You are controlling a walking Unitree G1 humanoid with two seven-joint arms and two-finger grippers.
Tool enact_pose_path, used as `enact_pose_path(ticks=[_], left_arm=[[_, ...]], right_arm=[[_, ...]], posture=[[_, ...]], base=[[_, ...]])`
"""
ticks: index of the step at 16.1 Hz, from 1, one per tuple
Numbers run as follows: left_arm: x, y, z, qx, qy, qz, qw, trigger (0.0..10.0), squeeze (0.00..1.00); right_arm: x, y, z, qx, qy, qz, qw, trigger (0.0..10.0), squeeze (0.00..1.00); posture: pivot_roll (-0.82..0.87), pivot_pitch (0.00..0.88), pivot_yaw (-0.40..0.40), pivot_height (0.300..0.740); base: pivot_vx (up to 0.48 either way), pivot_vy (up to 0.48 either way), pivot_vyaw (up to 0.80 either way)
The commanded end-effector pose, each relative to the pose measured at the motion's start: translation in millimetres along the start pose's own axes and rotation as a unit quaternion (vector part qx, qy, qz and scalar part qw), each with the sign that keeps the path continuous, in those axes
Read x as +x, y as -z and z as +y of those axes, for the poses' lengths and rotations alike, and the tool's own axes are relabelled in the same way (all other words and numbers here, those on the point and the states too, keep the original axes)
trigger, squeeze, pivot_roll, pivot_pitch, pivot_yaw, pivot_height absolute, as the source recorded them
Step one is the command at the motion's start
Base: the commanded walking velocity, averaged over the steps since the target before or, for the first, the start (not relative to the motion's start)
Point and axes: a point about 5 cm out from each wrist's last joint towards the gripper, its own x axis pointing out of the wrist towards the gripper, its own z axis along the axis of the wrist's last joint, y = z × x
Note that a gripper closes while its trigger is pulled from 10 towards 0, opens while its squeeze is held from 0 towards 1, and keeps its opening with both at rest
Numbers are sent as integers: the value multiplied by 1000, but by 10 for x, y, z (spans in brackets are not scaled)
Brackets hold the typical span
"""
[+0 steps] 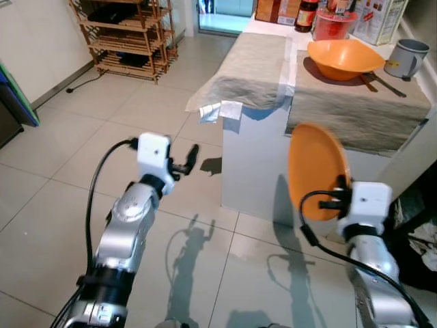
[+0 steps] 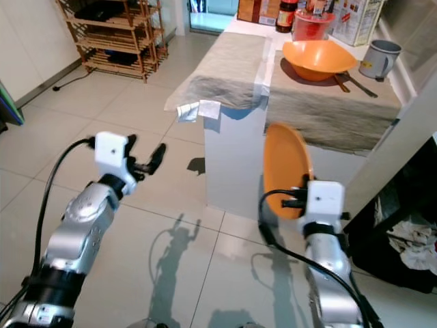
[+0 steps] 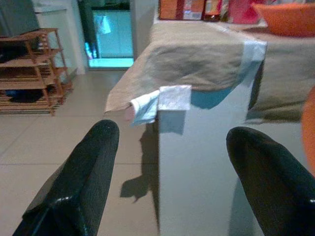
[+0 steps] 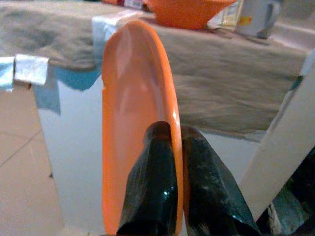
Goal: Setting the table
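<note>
An orange plate (image 1: 316,169) stands on edge in front of the table's white side, held low by my right gripper (image 1: 339,193), which is shut on its rim (image 4: 173,147). On the table's grey cloth (image 1: 355,113) an orange bowl (image 1: 343,57) rests on a dark mat, with a utensil (image 1: 386,83) beside it and a grey mug (image 1: 405,58) to its right. My left gripper (image 1: 189,161) hovers over the floor left of the table corner, open and holding nothing; its fingers (image 3: 78,182) frame the taped table corner (image 3: 170,98).
Jars, a red container (image 1: 333,23) and boxes stand along the table's far end. A wooden shelf rack (image 1: 126,34) stands at the back left. A white post (image 1: 416,154) and a dark bin with rags (image 1: 420,239) are to the right. Tiled floor (image 1: 82,143) lies to the left.
</note>
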Motion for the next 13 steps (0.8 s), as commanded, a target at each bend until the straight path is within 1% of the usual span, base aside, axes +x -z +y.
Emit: enact_pose_path(ticks=[1,3,4,6,7,8,10,13], left_arm=[[8,-45,-53,11,14,-10,1000,10000,0],[38,-63,-87,24,25,-8,999,10000,0],[47,-66,-91,20,26,-9,999,10000,0],[103,-120,-128,26,33,-23,999,10000,0],[117,-142,-154,36,40,-30,998,10000,0],[134,-155,-170,29,43,-31,998,10000,0],[156,-169,-180,28,48,-33,998,10000,0],[140,-231,-267,13,83,-51,995,10000,0]], right_arm=[[0,-42,-11,9,1,-19,1000,0,0],[33,-68,28,13,-7,-23,1000,0,0],[42,-75,32,13,-8,-24,1000,0,0],[80,-96,33,12,-10,-27,1000,0,0],[88,-109,30,10,-9,-33,999,0,0],[92,-136,22,5,-6,-44,999,0,0],[96,-160,13,-1,-3,-53,999,0,0],[83,-186,11,1,-4,-59,998,0,0]], posture=[[-59,40,24,740],[-59,30,24,740],[-59,27,24,740],[-59,27,24,740],[-60,27,24,740],[-62,25,24,740],[-65,25,23,740],[-69,24,26,740]], base=[[0,0,0],[0,0,0],[0,-341,0],[0,-480,0],[0,-480,0],[0,-480,0],[0,-480,0],[0,-480,0]])
